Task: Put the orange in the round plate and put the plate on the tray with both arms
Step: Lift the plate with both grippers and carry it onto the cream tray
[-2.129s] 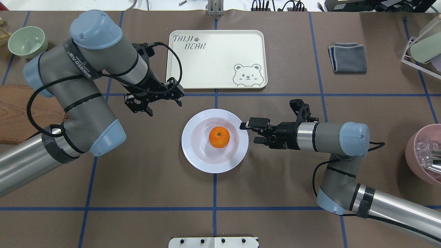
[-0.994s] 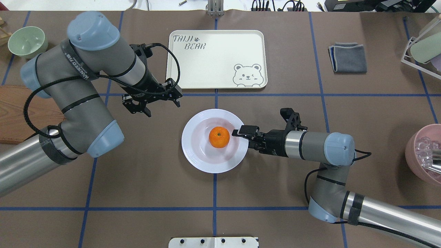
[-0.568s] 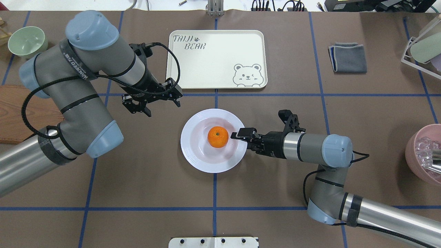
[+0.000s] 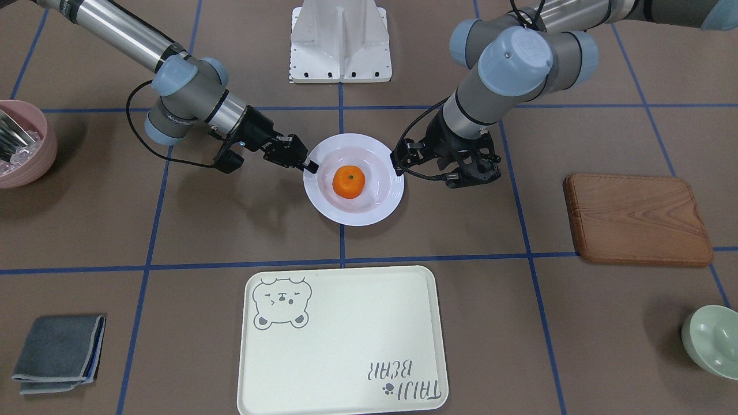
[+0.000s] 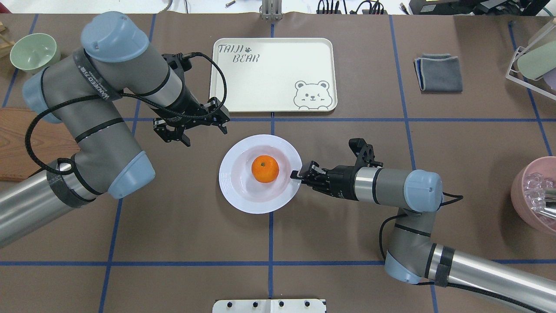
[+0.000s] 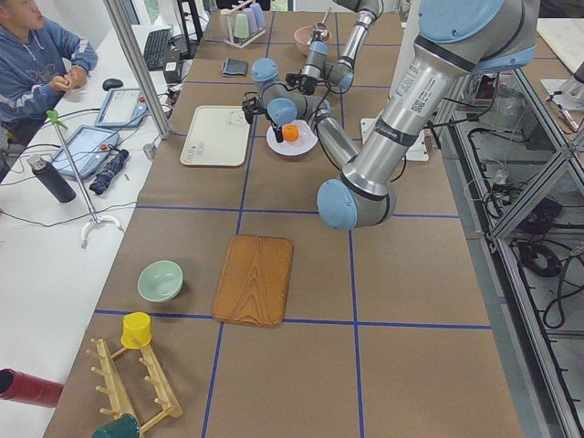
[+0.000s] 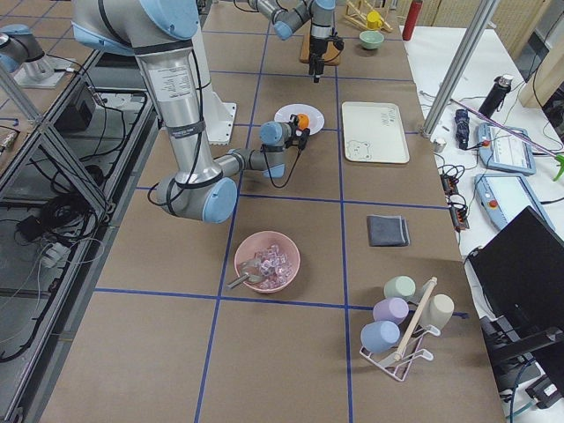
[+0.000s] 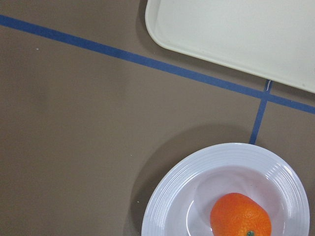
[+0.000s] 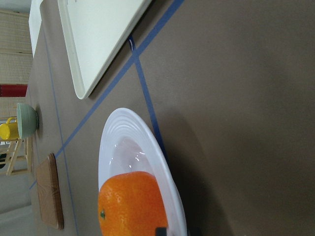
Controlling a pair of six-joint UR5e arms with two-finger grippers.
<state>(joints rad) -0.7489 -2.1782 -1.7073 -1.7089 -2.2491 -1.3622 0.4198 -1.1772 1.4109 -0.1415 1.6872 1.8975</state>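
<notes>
The right pincer (image 5: 297, 174) reaches in low and level, its jaws drawn nearly together on the near rim of the round plate (image 5: 236, 193), one fingertip (image 9: 160, 230) lying on top of the ribbed edge. The orange (image 5: 265, 169) sits in the plate's sunken centre, just ahead of that pincer's tips and clear of them, its green stem dot facing up. The plate is on the brown tabletop (image 5: 195, 239), or only just off it; I cannot tell which. The left pincer (image 5: 204, 131) hangs pointing down with its jaws spread wide and nothing between them; the plate lies just beside it, on the side toward the right pincer, and does not touch it. The tray (image 5: 278, 69) lies flat beyond the left pincer, on its far side from the robot, just across a blue tape line and well apart from the right pincer
</notes>
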